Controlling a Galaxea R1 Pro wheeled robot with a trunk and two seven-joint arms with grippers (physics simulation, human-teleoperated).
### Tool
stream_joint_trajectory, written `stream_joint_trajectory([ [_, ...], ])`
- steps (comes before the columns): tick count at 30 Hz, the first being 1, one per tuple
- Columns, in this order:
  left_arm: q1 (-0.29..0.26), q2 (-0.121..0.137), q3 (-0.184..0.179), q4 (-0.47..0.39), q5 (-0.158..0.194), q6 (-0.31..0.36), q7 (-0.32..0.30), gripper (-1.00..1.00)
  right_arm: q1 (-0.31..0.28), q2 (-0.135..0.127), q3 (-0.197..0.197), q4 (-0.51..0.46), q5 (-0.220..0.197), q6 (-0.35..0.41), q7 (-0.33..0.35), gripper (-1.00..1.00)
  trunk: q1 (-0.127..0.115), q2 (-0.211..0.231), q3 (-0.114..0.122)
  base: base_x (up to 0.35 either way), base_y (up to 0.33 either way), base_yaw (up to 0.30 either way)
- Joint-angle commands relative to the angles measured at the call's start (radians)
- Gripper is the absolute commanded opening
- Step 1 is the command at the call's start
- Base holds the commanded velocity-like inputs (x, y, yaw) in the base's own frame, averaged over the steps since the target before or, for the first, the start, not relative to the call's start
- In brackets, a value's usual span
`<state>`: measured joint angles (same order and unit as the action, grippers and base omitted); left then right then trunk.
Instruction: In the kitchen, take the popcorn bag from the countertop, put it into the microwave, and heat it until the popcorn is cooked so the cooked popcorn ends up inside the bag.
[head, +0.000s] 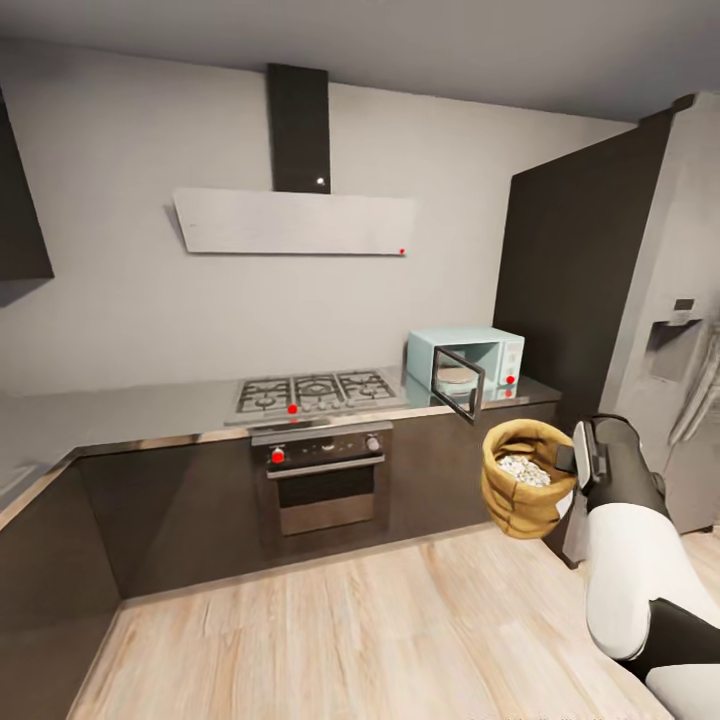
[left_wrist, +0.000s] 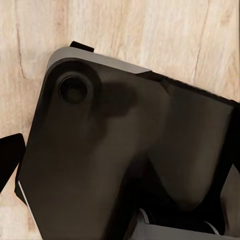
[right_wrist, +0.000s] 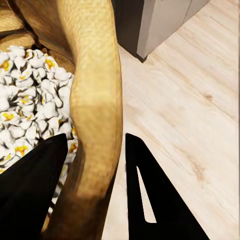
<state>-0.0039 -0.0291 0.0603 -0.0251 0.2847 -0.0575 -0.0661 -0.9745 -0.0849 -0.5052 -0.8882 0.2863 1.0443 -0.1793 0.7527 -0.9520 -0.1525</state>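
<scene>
Right claw (right_wrist: 95, 185) pinching rolled rim, wrinkled tan popcorn bag (head: 520, 480); left claw's state unclear.

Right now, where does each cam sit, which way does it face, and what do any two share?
Head: high on the robot, facing the microwave on the countertop; right arm holds the popcorn bag.
Left wrist: faces down at the floor, over a dark robot part.
Right wrist: along the right gripper, pinching the bag's rim.
Shared: head and right wrist both show bag and popcorn.
</scene>
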Motion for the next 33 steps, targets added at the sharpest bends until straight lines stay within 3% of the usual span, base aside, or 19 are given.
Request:
stream_joint_trajectory([
  [1,-0.001,0.0,0.006,0.001,0.004,-0.002,-0.004,1.0,-0.001,0.0,0.0,0.0,-0.003,0.003,-0.003,-1.0,0.0,-0.001,-0.001,0.0,0.0,-0.2],
  [11,-0.001,-0.003,-0.007,0.001,-0.001,0.011,-0.001,1.0,-0.001,0.014,0.004,0.0,-0.002,0.003,-0.002,-1.0,0.0,-0.001,0.0,0.228,-0.123,-0.032],
  [33,-0.001,-0.004,-0.007,0.001,0.0,0.01,0.0,1.0,-0.001,0.007,0.004,0.0,0.0,0.003,0.02,-1.0,0.0,-0.001,0.0,0.292,-0.184,0.0],
])
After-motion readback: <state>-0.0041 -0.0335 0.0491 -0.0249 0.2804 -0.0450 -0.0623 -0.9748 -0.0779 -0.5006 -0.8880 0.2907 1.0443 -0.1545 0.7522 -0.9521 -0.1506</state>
